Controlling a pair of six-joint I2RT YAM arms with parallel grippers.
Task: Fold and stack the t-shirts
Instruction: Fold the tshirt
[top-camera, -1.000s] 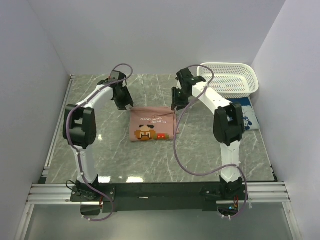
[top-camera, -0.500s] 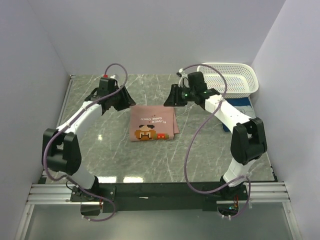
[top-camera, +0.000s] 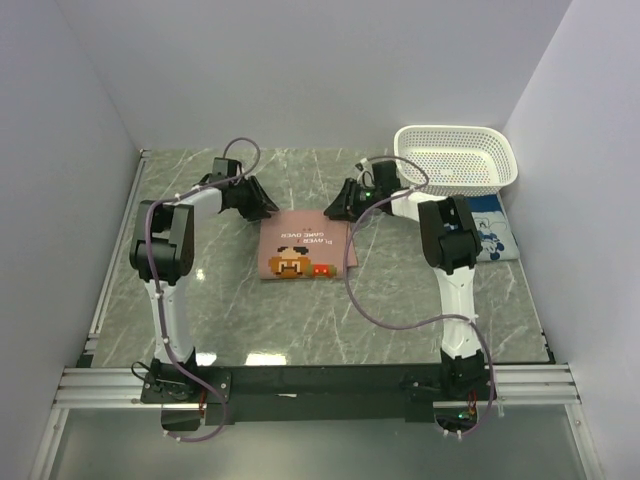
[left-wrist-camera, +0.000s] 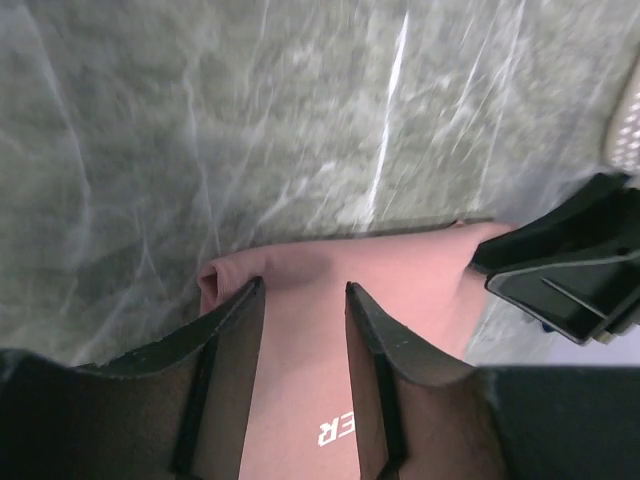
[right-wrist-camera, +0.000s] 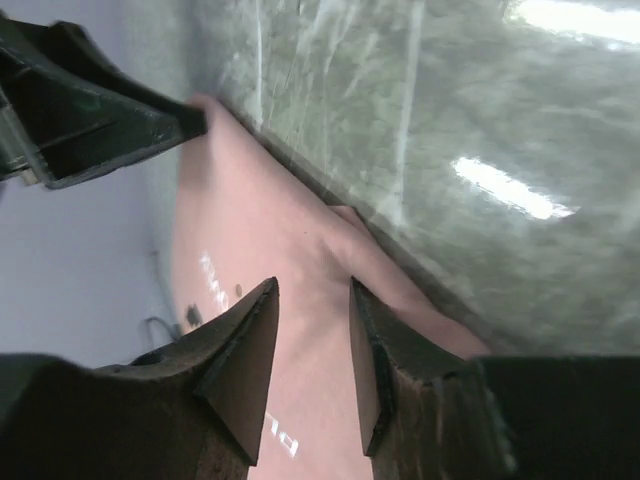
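Hovering over the far-left corner of the dusty-pink t-shirt (top-camera: 305, 250), the left pincer (top-camera: 260, 207) is seen released: in its wrist view the jaws stand apart, flat pink cloth shows through the gap, and nothing is gripped. A small raised lump is noticed at that corner of the cloth. The shirt lies folded into a compact rectangle in the middle of the worktop (top-camera: 230, 300), print side up.

At the far-right corner the right pincer (top-camera: 339, 207) is likewise released, with its jaws straddling the shirt's edge and nothing held.

Further right, the blue t-shirt (top-camera: 497, 238) is partly hidden by the right arm, just in front of the white basket (top-camera: 460, 180), so the stacking is judged not yet done.

Several risks can be foreseen. If the jaws are shut too shallowly, only the top layer may be pinched and the fold pulled open. If one corner is caught and the other missed, the rectangle could be dragged askew. The bunched left corner may slip free under a light grip.
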